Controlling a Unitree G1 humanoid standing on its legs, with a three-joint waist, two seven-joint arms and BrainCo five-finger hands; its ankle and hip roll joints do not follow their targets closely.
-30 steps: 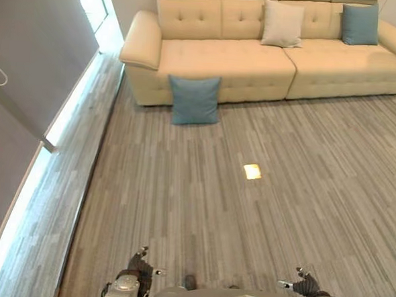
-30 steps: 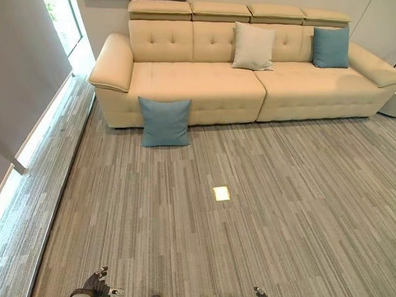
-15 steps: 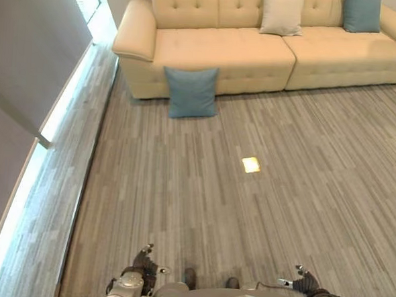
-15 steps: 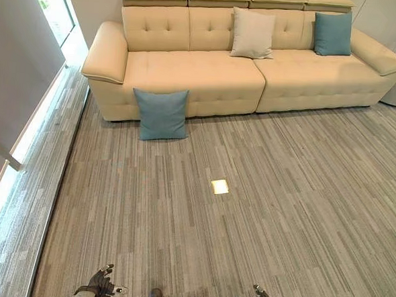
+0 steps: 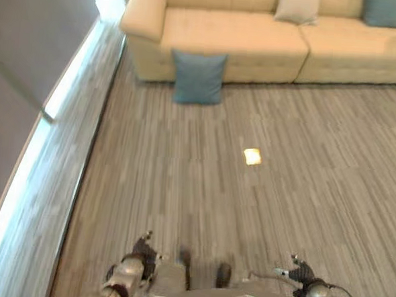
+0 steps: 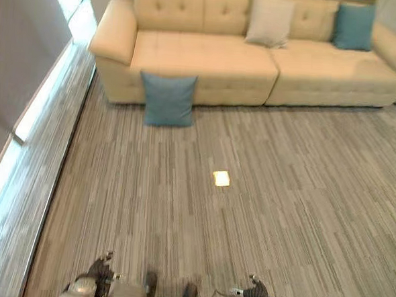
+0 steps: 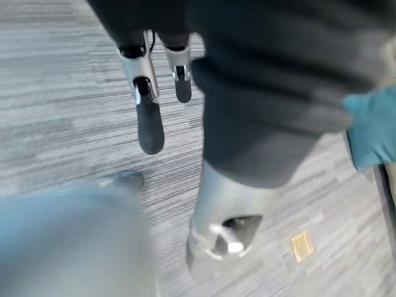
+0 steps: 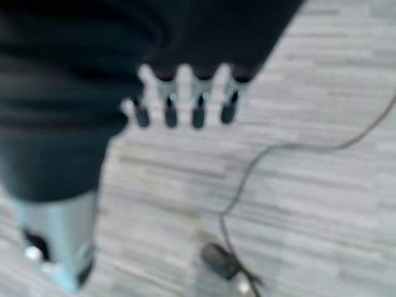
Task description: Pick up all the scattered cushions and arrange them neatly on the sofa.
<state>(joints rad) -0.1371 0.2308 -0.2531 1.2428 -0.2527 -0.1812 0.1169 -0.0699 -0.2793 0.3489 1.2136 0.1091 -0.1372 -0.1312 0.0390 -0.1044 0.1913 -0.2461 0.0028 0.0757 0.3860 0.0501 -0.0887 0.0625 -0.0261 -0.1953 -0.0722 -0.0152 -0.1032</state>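
Step in hand: approach, nothing grasped. Landmark: sofa [image 6: 257, 64]. 1 teal cushion [image 6: 168, 99] stands on the floor [image 6: 282, 194], leaning against the sofa's front near its left armrest. 2 cushions sit on the sofa: beige cushion [image 6: 270, 20] at mid backrest, second teal cushion [image 6: 354, 27] toward the right end. Left robot hand [image 7: 148, 93] and right robot hand [image 8: 185, 99] hang low, well short of the sofa, fingers straight and apart, empty. Judged next: close in on the floor cushion, stoop, take it with both hands.
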